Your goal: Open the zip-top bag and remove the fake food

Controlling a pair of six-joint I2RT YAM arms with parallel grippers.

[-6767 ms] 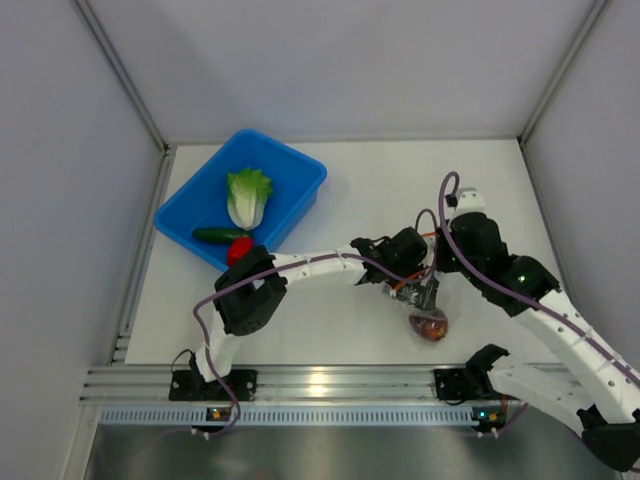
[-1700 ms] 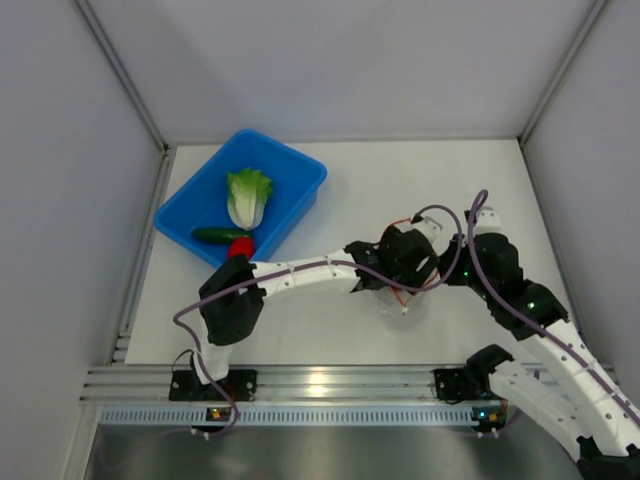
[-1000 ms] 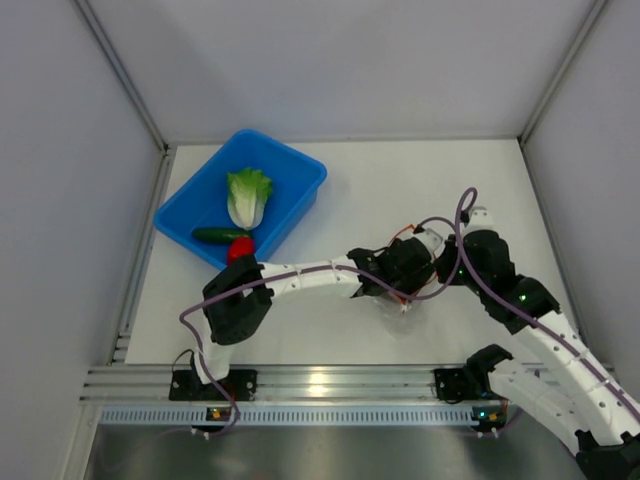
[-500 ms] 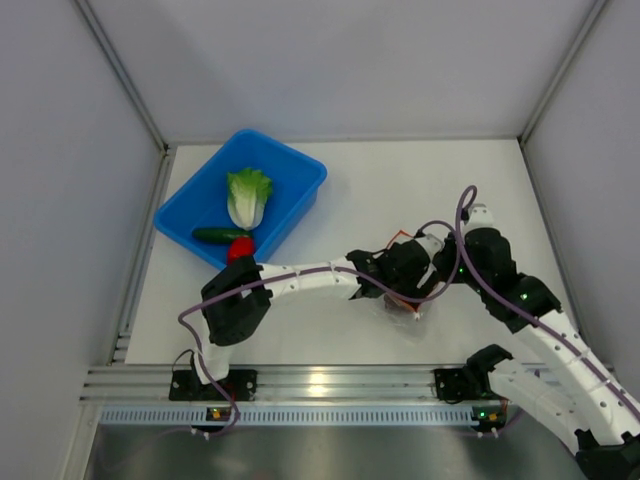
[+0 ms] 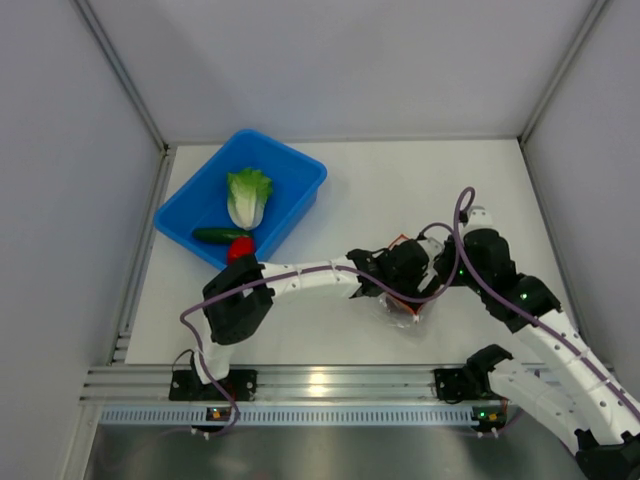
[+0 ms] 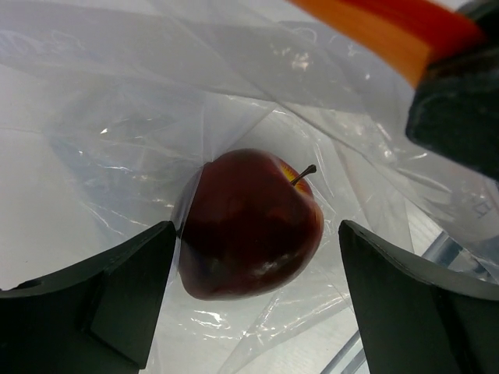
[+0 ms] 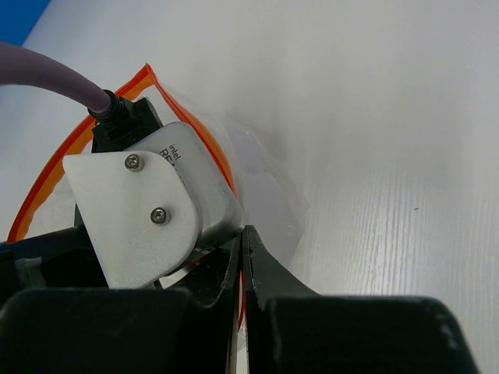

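White table (image 5: 400, 180) | left pincer (image 6: 256, 290) spread over apple (image 6: 248, 230) | right pincer (image 7: 242, 261) clamps bag (image 7: 269, 187)

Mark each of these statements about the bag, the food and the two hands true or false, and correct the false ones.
1. The apple lies inside the zip-top bag. True.
2. The left hand is shut on the apple. False: it is open, with one finger on each side of the apple.
3. The lettuce head is in the blue bin. True.
4. The right hand is open and clear of the bag. False: its fingers are pinched shut on the bag's edge by the orange-red strip.
5. The cucumber lies on the table outside the bin. False: it lies in the bin, near the lettuce head.
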